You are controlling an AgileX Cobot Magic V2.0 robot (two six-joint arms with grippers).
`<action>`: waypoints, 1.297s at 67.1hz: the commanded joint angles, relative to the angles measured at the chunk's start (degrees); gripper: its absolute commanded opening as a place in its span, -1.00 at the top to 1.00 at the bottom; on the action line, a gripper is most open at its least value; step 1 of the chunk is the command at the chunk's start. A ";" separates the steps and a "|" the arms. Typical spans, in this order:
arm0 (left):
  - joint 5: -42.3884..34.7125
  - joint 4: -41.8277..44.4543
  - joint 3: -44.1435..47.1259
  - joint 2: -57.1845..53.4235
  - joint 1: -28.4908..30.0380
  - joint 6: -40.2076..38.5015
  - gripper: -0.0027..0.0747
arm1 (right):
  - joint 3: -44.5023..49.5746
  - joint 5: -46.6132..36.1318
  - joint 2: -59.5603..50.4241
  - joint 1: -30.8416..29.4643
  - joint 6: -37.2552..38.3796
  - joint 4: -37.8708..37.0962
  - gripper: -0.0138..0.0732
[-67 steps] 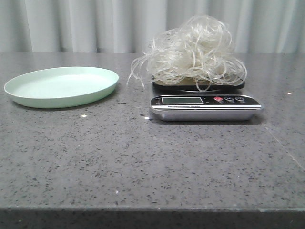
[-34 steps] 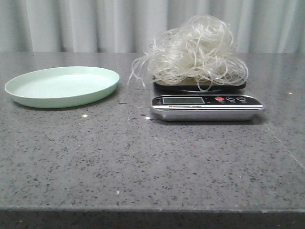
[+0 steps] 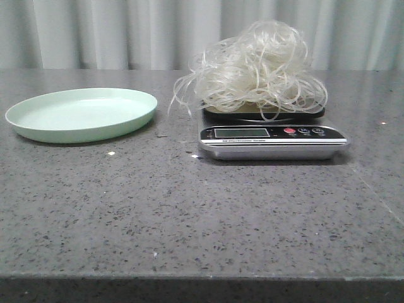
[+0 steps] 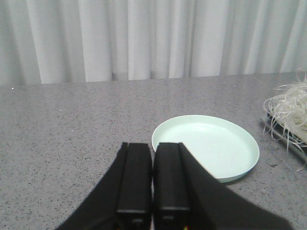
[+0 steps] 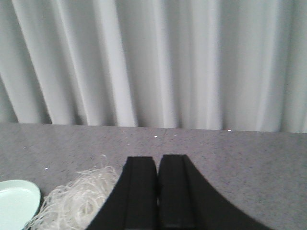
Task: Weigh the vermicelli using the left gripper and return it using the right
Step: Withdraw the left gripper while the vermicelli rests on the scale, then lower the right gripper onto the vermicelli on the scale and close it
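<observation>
The vermicelli point(image 3: 255, 69) sits as a loose, fluffy heap on the platform of the kitchen scale point(image 3: 273, 134), with stray loops spilling past the platform's edges, most of all on the side facing the plate. The heap is broader than it is tall, its long axis running across the table, side to side in the front view. The scale's display and buttons face the robot; the reading is too small to make out. Just beside the scale, on the robot's left, lies the pale green plate point(image 3: 82, 113), bare, on the speckled grey table point(image 3: 189, 214), with a pleated curtain point(image 3: 126, 31) behind. Neither arm shows in the front view. The left gripper point(image 4: 153, 179) is clenched on nothing, its two black fingers pressed together, and looks over the plate with the noodles only at the far edge of its view. The right gripper point(image 5: 157, 189) is likewise closed and empty, held back from the table; the vermicelli lies just ahead of its fingertips and off to the plate side. So the weighing half looks done, and the return falls to the right arm, which also appears the nearer: it must open, come down over the heap's middle, and carry it leftward to the plate.
</observation>
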 commanded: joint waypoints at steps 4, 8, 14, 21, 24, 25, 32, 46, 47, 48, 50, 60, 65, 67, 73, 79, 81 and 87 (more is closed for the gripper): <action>-4.67 0.17 -1.40 0.64 0.17 -0.51 0.58 | -9.95 3.03 9.70 5.59 -3.90 0.67 0.31; -4.67 0.17 -1.40 0.64 0.17 -0.51 0.58 | -13.73 6.67 13.53 7.68 -4.55 0.67 0.23; -4.78 0.17 -1.40 0.64 0.17 -0.51 0.58 | -18.63 11.47 20.22 10.38 -4.55 0.72 0.07; -5.17 0.17 -1.40 0.64 0.17 -0.51 0.58 | -25.18 17.35 28.09 12.76 -4.55 0.78 -0.18; -5.28 0.17 -1.40 0.64 0.17 -0.51 0.58 | -27.54 19.48 31.00 13.53 -4.55 0.84 -0.30; -5.28 0.17 -1.40 0.64 0.17 -0.51 0.58 | -28.74 20.47 32.40 13.89 -4.55 0.91 -0.34; -5.28 0.17 -1.40 0.64 0.17 -0.51 0.58 | -34.36 24.77 39.59 15.18 -4.55 1.05 -0.64; -5.28 0.17 -1.40 0.64 0.17 -0.51 0.58 | -40.69 28.30 51.19 15.32 -4.55 1.05 -0.73; -5.28 0.17 -1.40 0.64 0.17 -0.51 0.58 | -40.82 28.31 51.99 15.32 -4.55 1.05 -0.73; -5.28 0.17 -1.40 0.64 0.17 -0.51 0.58 | -40.87 28.31 52.47 15.32 -4.55 1.05 -0.73; -5.28 0.17 -1.40 0.64 0.17 -0.51 0.58 | -40.87 28.31 53.37 15.32 -4.55 1.05 -0.73; -5.28 0.17 -1.40 0.64 0.17 -0.51 0.58 | -40.87 30.19 57.44 15.26 -4.55 0.80 -0.73; -5.28 0.17 -1.40 0.64 0.17 -0.51 0.58 | -40.87 31.94 59.09 15.26 -4.55 0.22 -0.73; -5.28 0.17 -1.40 0.64 0.17 -0.51 0.58 | -40.87 32.45 59.54 15.26 -4.55 0.10 -0.73; -5.28 0.17 -1.40 0.64 0.17 -0.51 0.58 | -40.87 33.97 61.36 15.26 -4.55 0.10 -0.73; -5.28 0.17 -1.40 0.64 0.17 -0.51 0.58 | -40.87 34.88 62.81 15.26 -4.55 0.10 -0.73; -5.28 0.17 -1.40 0.64 0.17 -0.51 0.58 | -40.87 35.21 63.14 15.26 -4.55 0.10 -0.73; -5.28 0.17 -1.40 0.64 0.17 -0.51 0.58 | -40.87 36.12 64.39 15.26 -4.55 0.10 -0.73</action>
